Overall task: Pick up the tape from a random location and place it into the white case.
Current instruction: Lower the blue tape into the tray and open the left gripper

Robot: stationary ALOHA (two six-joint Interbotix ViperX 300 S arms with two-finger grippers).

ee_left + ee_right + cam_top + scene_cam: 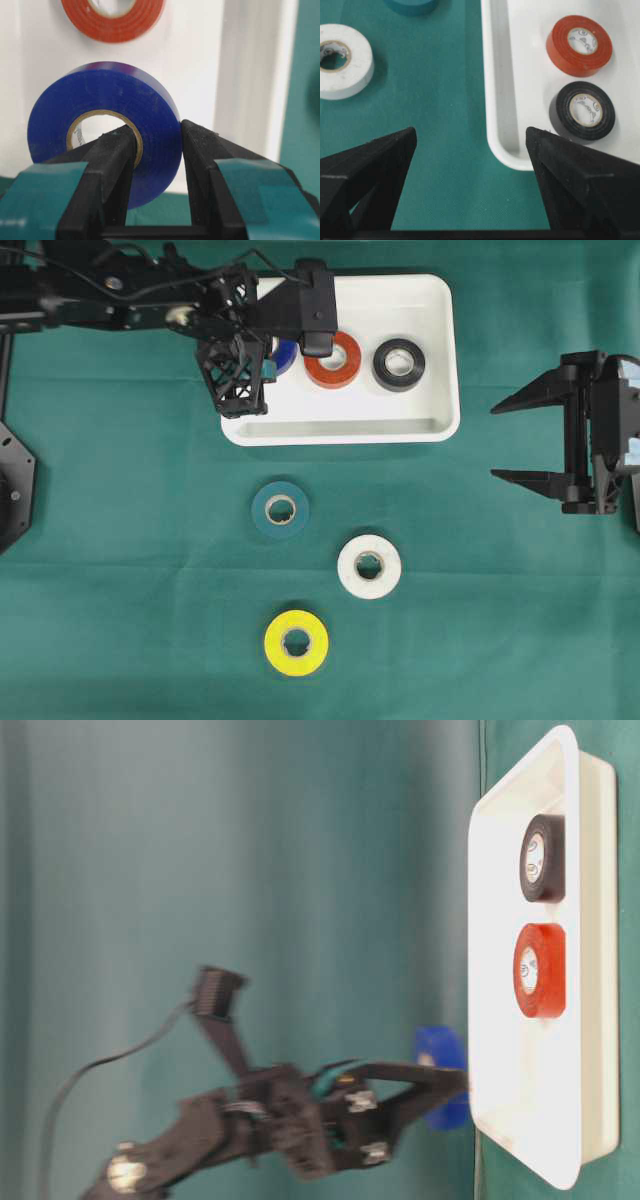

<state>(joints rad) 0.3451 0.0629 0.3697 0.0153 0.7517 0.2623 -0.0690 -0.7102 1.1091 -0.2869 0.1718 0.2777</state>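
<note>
Two rolls, red [334, 360] and black [399, 365], lie in the white case [440, 360] at upper centre. Left claw [157, 145] pinches a blue roll [100, 120] over the case's left end; right claw [505, 442] gapes wide, holding nothing.

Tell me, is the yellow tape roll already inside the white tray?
No, the yellow tape roll lies on the green cloth, well outside the white tray.

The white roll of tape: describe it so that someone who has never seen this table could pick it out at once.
Start at the white case at the top of the green cloth in the overhead view. Below it three rolls lie loose on the cloth: a teal roll, a yellow roll, and the white roll to their right. It is the only white roll, with a dark hole showing through its core.
</note>
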